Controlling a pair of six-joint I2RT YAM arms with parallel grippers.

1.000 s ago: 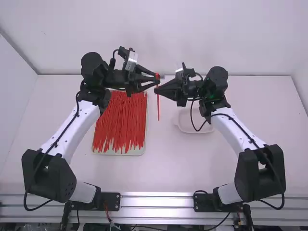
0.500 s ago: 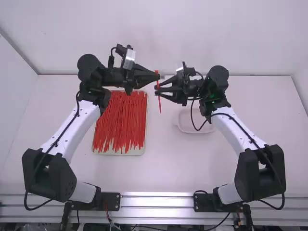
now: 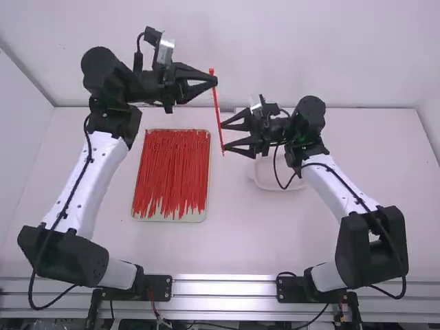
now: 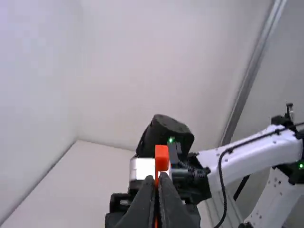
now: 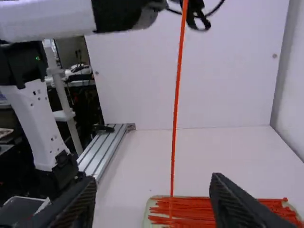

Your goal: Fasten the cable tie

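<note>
Cable tie [image 3: 217, 110] hangs, head pinched in closed left end effector [image 3: 212, 81]. Right end effector [image 3: 224, 139] spread wide astride the tail. Next, likely: grip tail, then left lets go.

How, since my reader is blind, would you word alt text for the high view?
The left gripper, high above the white table, is shut on the top of one red cable tie that hangs down, its lower end at the fingertips of the open right gripper. A tray of more red ties lies on the table beneath the left arm.
</note>
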